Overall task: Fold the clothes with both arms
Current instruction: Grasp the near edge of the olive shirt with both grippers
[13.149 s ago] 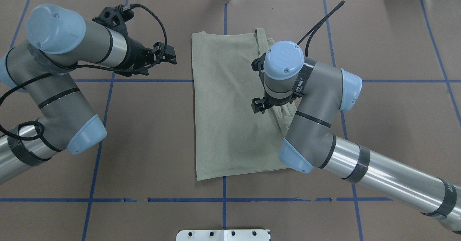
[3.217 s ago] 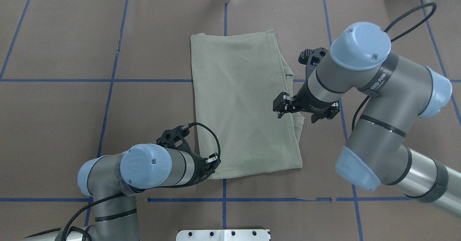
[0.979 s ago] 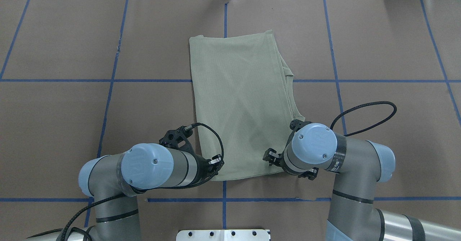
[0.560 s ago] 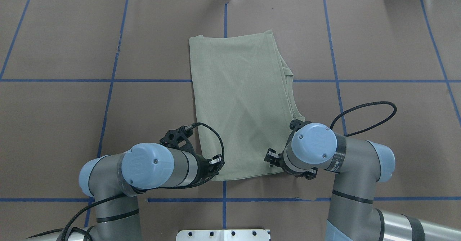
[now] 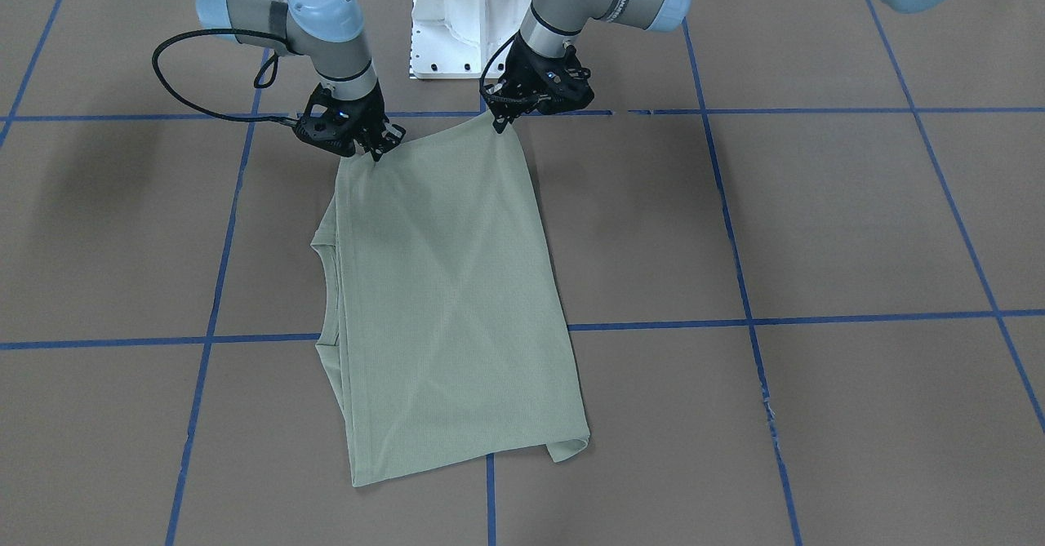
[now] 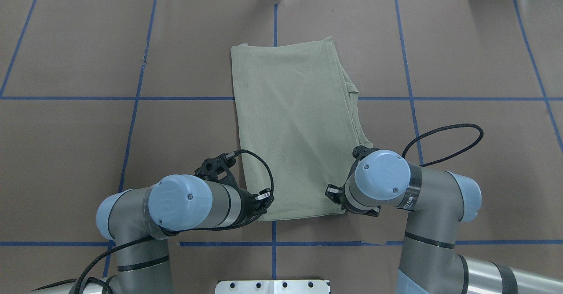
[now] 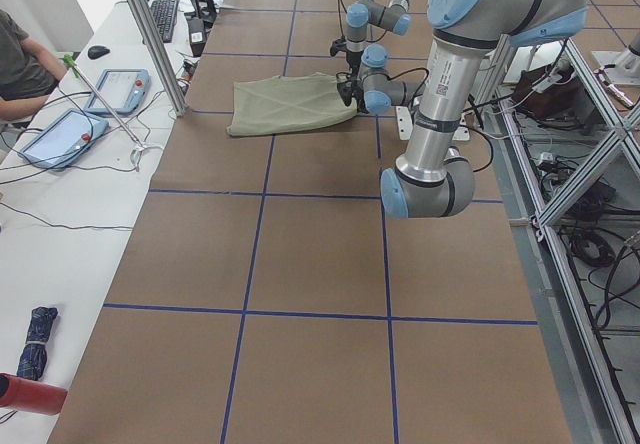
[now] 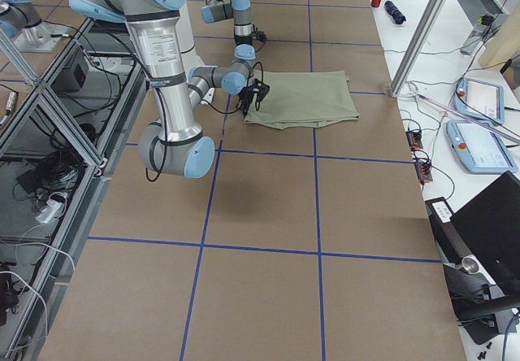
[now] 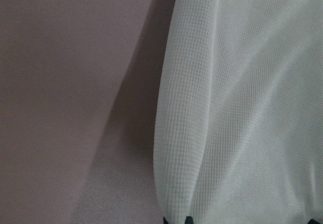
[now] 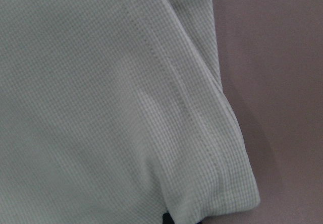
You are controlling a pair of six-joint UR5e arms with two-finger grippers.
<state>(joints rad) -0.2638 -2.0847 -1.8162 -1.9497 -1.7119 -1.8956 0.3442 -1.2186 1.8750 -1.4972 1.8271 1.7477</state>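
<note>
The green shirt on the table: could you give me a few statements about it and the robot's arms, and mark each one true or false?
1. The shirt lies folded on a brown table. True.
2. Both grippers are at the shirt's far edge, away from the robot. False: the left gripper and the right gripper are at the two corners of the edge nearest the robot's base.
3. The shirt's neckline is on the right arm's side. True.
4. A person's hand is pressing on the shirt. False: only the two grippers are at it.
5. Blue lines divide the table into squares. True.
</note>
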